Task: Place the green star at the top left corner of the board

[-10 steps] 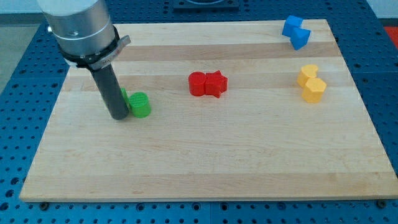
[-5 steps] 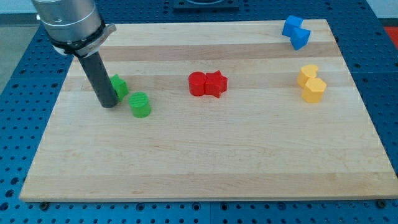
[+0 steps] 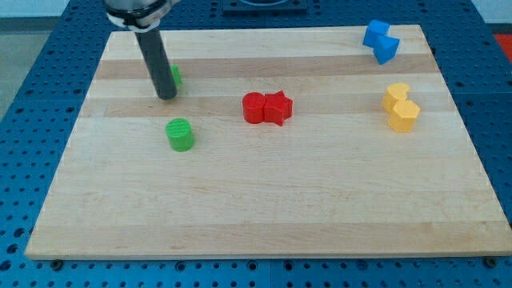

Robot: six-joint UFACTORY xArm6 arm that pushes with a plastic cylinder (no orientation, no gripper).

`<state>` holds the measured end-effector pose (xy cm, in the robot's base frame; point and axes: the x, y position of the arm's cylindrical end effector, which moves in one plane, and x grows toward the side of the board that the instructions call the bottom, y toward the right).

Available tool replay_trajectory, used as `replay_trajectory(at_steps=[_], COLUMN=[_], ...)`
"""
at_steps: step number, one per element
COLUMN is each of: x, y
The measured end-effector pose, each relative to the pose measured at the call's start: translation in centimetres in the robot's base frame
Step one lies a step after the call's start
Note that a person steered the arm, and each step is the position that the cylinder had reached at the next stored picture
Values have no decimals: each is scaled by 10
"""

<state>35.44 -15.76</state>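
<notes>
Now we are in the middle of the push: our tip [image 3: 166, 97] stands at the lower left side of the green star [image 3: 174, 76], touching it as far as we can see, and the rod hides most of that block. We have no fingers, only a plain rod, so nothing is spread or pinched. The green star sits in the upper left part of the board [image 3: 264, 216], near the top edge but not yet in the corner. We judge that the next move needs the tip on the star's right side, to push it left and up.

We count eight blocks: one green star, one green cylinder [image 3: 180, 134], two red blocks [image 3: 267, 107] touching, two blue blocks [image 3: 381, 41], two yellow blocks [image 3: 401, 106].
</notes>
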Motion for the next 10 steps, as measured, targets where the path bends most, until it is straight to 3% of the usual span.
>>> replay_trajectory(at_steps=[2, 10], x=[-31, -84], y=[12, -66])
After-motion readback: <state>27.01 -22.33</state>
